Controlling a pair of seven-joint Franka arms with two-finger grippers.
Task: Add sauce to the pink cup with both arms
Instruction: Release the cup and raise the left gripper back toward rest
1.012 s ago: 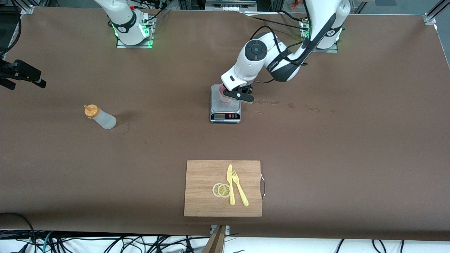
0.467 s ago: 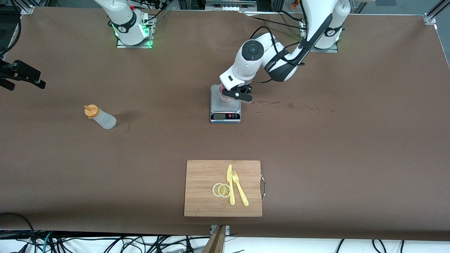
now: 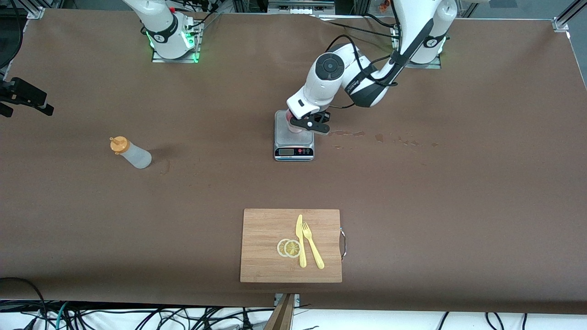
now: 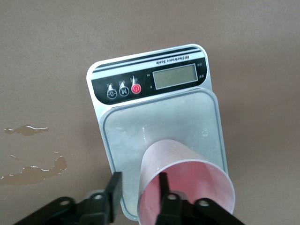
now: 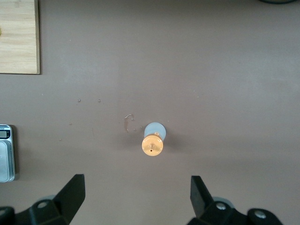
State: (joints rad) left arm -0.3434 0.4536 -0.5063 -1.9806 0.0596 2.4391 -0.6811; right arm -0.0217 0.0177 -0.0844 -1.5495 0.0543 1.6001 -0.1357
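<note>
The pink cup (image 3: 292, 124) (image 4: 165, 153) stands upright on the grey kitchen scale (image 3: 294, 151) (image 4: 150, 84). My left gripper (image 3: 312, 124) (image 4: 138, 178) straddles the cup's rim, one finger inside the cup and one outside. It is open, and a gap shows between the outer finger and the cup wall. The sauce bottle (image 3: 133, 155) (image 5: 153, 140), whitish with an orange cap, stands on the table toward the right arm's end. My right gripper (image 3: 27, 98) (image 5: 136, 183) hangs high over the table by the bottle, open and empty.
A wooden cutting board (image 3: 266, 247) (image 5: 18, 37) lies nearer to the front camera, with two lemon slices (image 3: 289, 248), a yellow knife (image 3: 300, 240) and a fork (image 3: 313, 252) on it. Wet spots (image 3: 348, 134) mark the table beside the scale toward the left arm's end.
The left gripper's fingers have parted from the cup wall and the arm has shifted slightly. The right gripper has drifted a little toward the table's end.
</note>
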